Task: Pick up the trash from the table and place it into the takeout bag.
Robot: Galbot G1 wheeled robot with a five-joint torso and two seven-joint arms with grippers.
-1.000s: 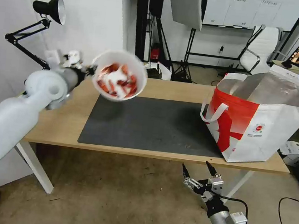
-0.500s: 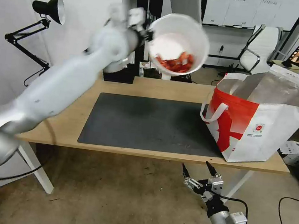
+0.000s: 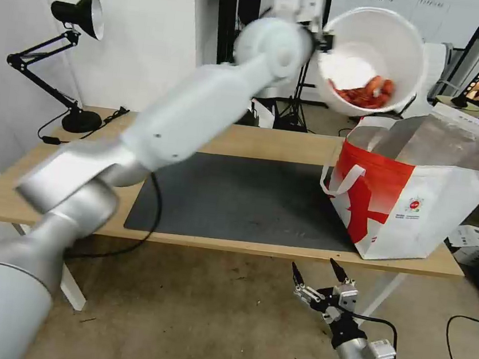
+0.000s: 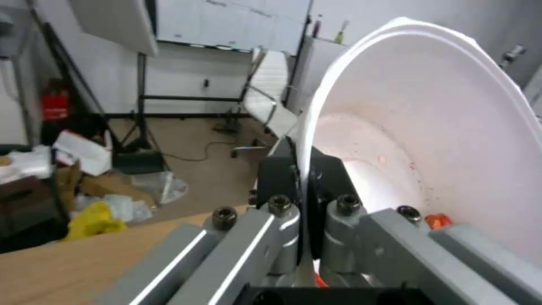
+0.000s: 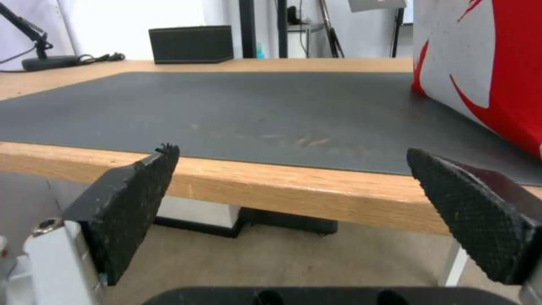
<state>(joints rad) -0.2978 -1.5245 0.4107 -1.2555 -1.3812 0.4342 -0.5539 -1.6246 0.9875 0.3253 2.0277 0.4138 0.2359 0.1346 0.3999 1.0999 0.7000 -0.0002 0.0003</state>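
1. The left gripper (image 4: 308,199) is clamped on the rim of the white bowl (image 3: 371,59), one finger inside the wall and one outside, as the left wrist view shows plainly.
2. The bowl hangs in the air above the near-left corner of the takeout bag (image 3: 423,189), tipped so its mouth faces the head camera; the red shells (image 3: 366,92) have slid into its lowest part, nearest the bag's open top.
3. Progress, as I judge it: the dark mat (image 3: 237,199) beside the bag is bare, apart from a few faint smears in the right wrist view, so this bowl looks like the last piece of trash. It is lifted and carried, but not yet in the bag; lowering or tipping it in is what is left.
4. What has changed: a second ago the bowl was far from the bag, over the mat's far-left corner. Half a second ago it was midway toward the bag and lower than now. Now it is up over the bag's edge, and the left arm has swung across the bench (image 3: 289,145). The shells have shifted from spread across the bowl to heaped on one side.
5. The right gripper (image 3: 321,275) is parked below the bench's front edge, in front of the bag, jaws spread wide and empty, unmoved across all three moments.
6. The bag has stayed put throughout.
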